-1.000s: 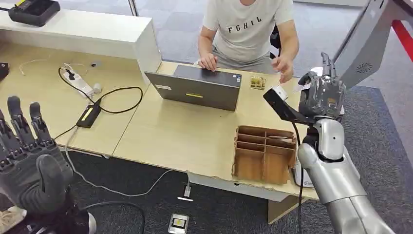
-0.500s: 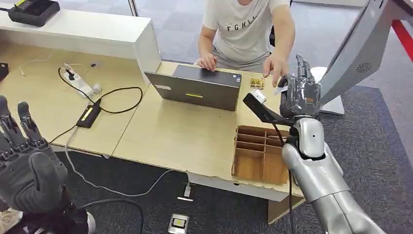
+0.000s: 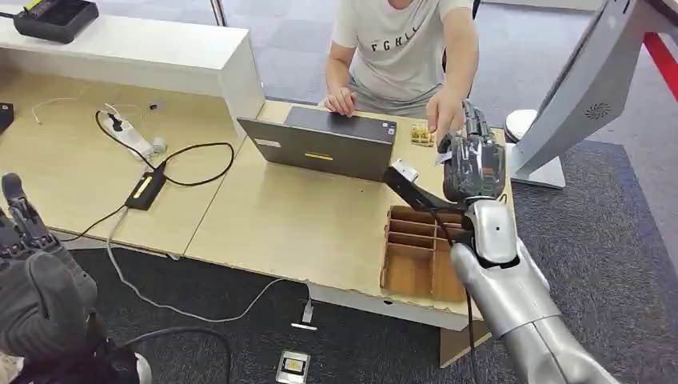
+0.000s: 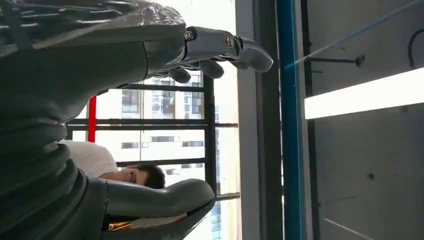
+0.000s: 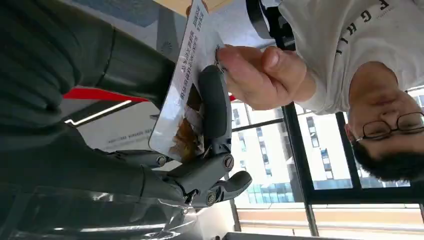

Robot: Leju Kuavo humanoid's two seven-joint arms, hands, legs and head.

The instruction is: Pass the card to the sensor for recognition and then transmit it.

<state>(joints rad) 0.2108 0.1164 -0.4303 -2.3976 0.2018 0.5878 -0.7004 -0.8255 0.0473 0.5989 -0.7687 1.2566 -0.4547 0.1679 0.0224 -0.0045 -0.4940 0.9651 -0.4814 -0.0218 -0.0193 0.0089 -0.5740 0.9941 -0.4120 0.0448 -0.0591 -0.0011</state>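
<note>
My right hand [image 3: 473,160] is raised above the table's right side, past the wooden organizer, and grips a white printed card [image 5: 186,85] between thumb and fingers [image 5: 214,107]. Only a sliver of the card [image 3: 444,157] shows in the head view. A person's hand [image 5: 257,75] reaches across from the far side of the table and pinches the card's free edge; the same person's hand [image 3: 441,120] sits just beyond my fingers. My left hand [image 3: 36,276] hangs low at the near left, off the table, fingers apart and holding nothing.
A grey laptop [image 3: 324,144] stands open before the seated person [image 3: 404,48]. A wooden divided organizer [image 3: 428,256] sits at the table's near right. A power strip and cables [image 3: 132,140] lie at left, and a black device [image 3: 56,18] rests on the white shelf. A grey stand [image 3: 584,88] rises at right.
My right hand carried the card leftward from beyond the table's right edge toward the person, whose hand came down onto the card. My left hand sank lower.
</note>
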